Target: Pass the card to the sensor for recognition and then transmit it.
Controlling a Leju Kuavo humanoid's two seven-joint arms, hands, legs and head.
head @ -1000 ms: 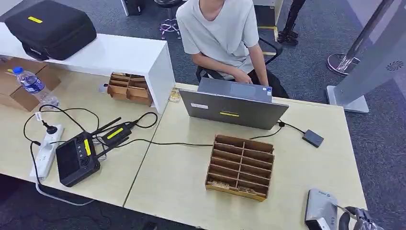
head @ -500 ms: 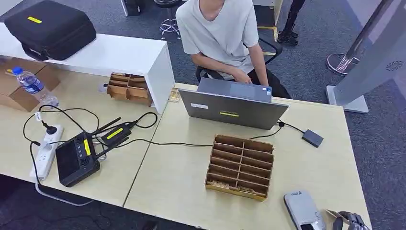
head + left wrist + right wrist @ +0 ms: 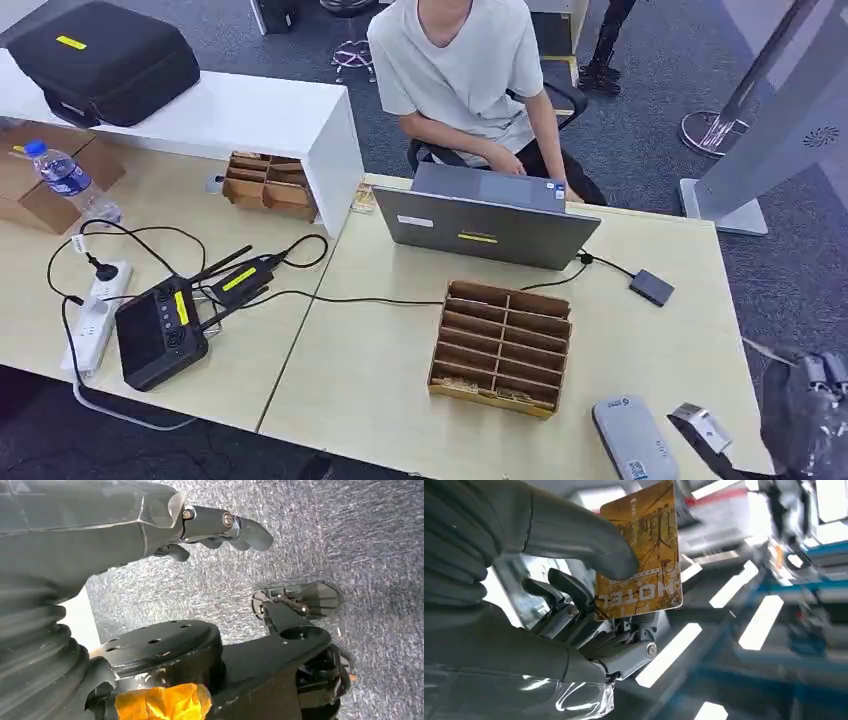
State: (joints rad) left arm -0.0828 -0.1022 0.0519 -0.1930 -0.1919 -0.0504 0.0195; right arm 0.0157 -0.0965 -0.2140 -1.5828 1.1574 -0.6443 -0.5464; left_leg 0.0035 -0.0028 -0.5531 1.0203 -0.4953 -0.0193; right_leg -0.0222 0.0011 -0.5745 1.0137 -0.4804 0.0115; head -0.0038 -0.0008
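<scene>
My right hand (image 3: 815, 412) is raised off the table's front right corner. In the right wrist view it (image 3: 569, 540) pinches a yellow hotel card (image 3: 641, 555) between the thumb and fingers, with blurred ceiling lights behind. The grey card sensor (image 3: 632, 440) lies flat near the table's front edge, left of that hand and apart from it. My left hand (image 3: 220, 527) hangs over grey carpet with its fingers loosely extended, holding nothing.
A brown slotted card box (image 3: 502, 347) stands mid-table, with a laptop (image 3: 485, 225) behind it and a person (image 3: 460, 70) seated at it. A small black box (image 3: 652, 287) lies right of the laptop. A black controller (image 3: 160, 330), cables and a power strip (image 3: 95, 315) are on the left.
My right hand has risen and moved right, away from the sensor, with the card. The sensor lies further left and flatter than a second ago.
</scene>
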